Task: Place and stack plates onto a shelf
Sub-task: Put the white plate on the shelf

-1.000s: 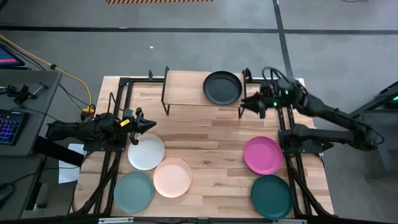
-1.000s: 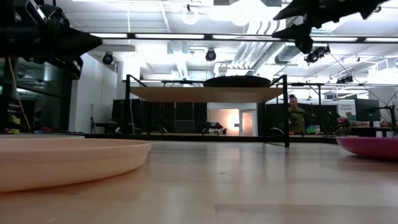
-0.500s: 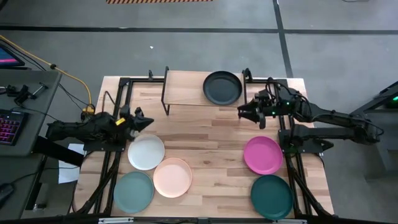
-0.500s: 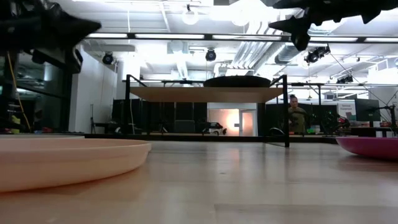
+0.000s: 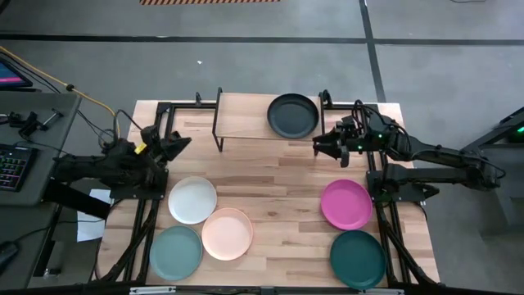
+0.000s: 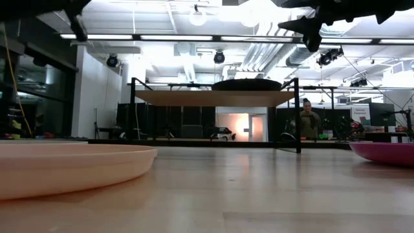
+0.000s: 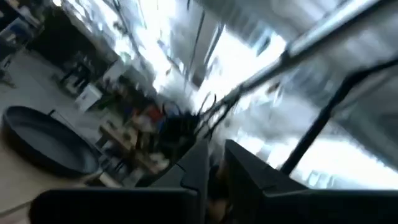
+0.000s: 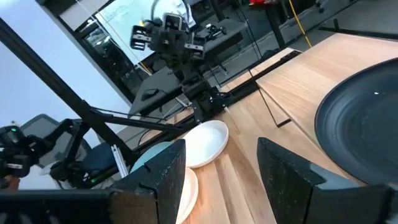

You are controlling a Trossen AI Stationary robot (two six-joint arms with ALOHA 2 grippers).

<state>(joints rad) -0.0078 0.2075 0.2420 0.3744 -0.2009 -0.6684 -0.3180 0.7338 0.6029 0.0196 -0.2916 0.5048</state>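
I am seeing my right claw [image 5: 316, 145] hanging open and empty just beside the shelf [image 5: 246, 117], near the black plate [image 5: 292, 115] sitting on its board. My left claw [image 5: 182, 143] is holding nothing, fingers nearly together, above the desk [image 5: 270, 172] beyond the white plate [image 5: 192, 200].

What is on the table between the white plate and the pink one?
Nothing. Seen from above, only bare wood lies between the white plate and the pink plate; the peach plate sits just below that line.

Grey floor [image 5: 246, 65], bright ceiling lights [image 6: 197, 16], desk keyboard [image 5: 10, 168]
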